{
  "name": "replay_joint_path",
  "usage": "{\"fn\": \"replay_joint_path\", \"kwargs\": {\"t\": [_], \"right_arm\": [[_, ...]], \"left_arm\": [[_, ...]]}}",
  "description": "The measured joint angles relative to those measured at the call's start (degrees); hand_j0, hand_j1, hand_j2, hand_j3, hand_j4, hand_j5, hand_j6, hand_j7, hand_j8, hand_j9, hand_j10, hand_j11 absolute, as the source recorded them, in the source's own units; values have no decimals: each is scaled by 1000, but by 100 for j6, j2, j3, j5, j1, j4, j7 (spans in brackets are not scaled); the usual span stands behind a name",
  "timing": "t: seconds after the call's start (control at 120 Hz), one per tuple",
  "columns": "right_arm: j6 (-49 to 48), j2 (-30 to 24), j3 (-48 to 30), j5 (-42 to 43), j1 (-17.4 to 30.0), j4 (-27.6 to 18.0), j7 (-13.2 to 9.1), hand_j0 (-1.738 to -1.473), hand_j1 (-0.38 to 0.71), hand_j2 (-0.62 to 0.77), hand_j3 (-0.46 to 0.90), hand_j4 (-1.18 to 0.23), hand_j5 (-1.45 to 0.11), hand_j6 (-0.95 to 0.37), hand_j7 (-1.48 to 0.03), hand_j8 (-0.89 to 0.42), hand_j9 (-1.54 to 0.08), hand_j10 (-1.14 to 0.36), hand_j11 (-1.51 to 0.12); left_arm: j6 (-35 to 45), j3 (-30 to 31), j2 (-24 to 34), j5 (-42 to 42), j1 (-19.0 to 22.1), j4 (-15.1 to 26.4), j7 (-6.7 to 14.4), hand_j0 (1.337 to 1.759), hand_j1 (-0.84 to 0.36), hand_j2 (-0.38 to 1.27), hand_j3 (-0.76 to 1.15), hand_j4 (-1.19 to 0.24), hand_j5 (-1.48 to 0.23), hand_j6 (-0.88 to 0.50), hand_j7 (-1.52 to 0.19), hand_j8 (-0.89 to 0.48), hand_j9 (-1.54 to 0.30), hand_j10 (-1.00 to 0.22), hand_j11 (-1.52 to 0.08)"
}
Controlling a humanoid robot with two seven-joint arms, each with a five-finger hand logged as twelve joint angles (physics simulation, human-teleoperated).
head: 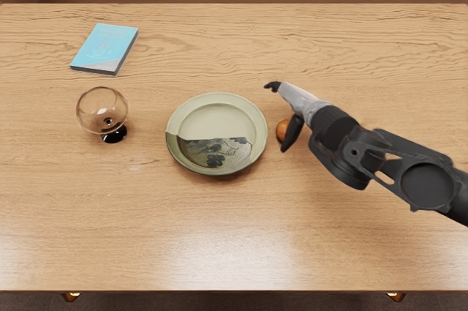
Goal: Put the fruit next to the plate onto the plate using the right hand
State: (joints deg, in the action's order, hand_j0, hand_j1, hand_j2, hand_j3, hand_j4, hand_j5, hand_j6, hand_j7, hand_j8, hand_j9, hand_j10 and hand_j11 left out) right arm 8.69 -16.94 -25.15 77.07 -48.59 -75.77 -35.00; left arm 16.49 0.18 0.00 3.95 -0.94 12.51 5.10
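The small round orange fruit (280,129) lies on the wooden surface (219,238), just beside the round green ceramic plate (216,117), not on it. In the head view, my right hand (296,106) hovers over it with spread fingers, holding nothing; grasping, lifting and placing remain.

One plate (219,117), one fruit (281,130), one glass (102,110), one book (105,48) — one table (234,223) beneath.
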Motion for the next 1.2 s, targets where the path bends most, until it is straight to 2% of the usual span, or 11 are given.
{"fn": "replay_joint_path", "kwargs": {"t": [0.658,0.833,1.067,1.2], "right_arm": [[37,-100,18,-39,253,-43,0,-1657,223,-89,0,-484,-634,-487,-631,-485,-634,-484,-634],[-5,-106,-7,-49,274,-52,0,-1654,279,-30,0,-571,-754,-563,-746,-404,-764,-503,-767],[-17,-187,-400,-102,257,-52,-1,-1654,287,135,0,-637,-839,-603,-832,-427,-852,-542,-857],[-31,-185,-806,-128,220,-188,-2,-1654,279,149,0,-661,-872,-606,-864,-426,-882,-549,-888]], "left_arm": [[-3,0,0,0,2,0,0,1658,349,0,0,0,0,-1,0,0,0,0,0],[-1,-1,0,0,-2,0,1,1658,349,0,0,0,0,-1,0,0,0,0,0],[-1,-1,0,0,1,0,1,1658,349,0,0,0,0,-1,0,0,0,0,0],[-2,0,0,0,0,1,0,1658,349,0,0,0,0,-1,0,0,0,0,0]]}}
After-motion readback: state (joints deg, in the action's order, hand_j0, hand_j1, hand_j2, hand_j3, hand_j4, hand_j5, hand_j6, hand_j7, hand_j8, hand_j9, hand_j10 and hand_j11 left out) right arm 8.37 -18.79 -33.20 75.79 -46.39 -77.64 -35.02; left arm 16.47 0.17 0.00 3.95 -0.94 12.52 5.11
